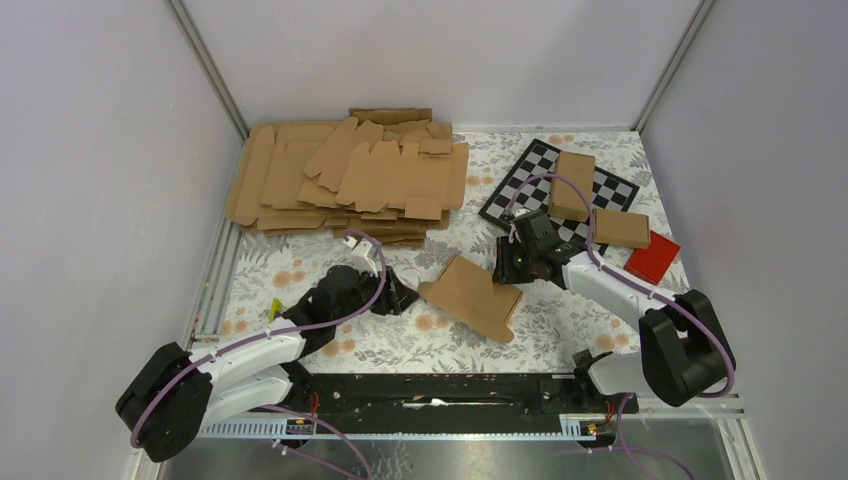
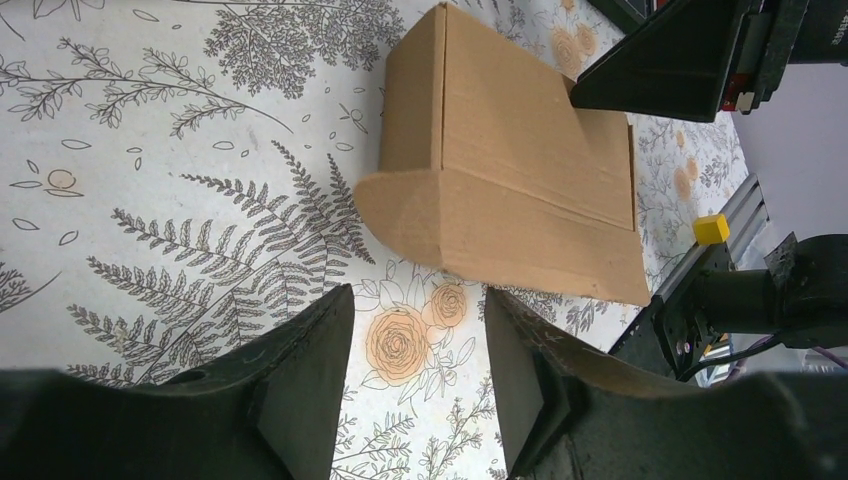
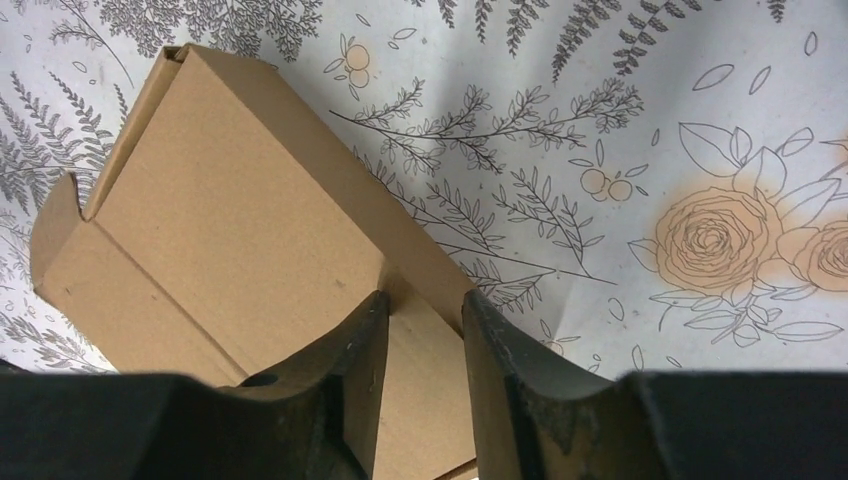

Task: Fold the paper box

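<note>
The paper box (image 1: 472, 295) is a partly folded brown carton lying on the flowered table cover between both arms. In the left wrist view the paper box (image 2: 520, 170) lies just beyond my left gripper (image 2: 420, 300), which is open and empty and not touching it. That gripper (image 1: 405, 295) sits at the box's left end. My right gripper (image 1: 505, 268) is at the box's right end. In the right wrist view the paper box (image 3: 220, 210) runs under my right gripper (image 3: 422, 300), whose jaws stand narrowly apart astride a corner of the box's side wall.
A stack of flat brown blanks (image 1: 350, 180) fills the back left. A chessboard (image 1: 520, 180) at the back right carries two folded cartons (image 1: 572, 185) (image 1: 620, 228), with a red block (image 1: 652, 257) beside it. The black rail (image 1: 430, 390) runs along the near edge.
</note>
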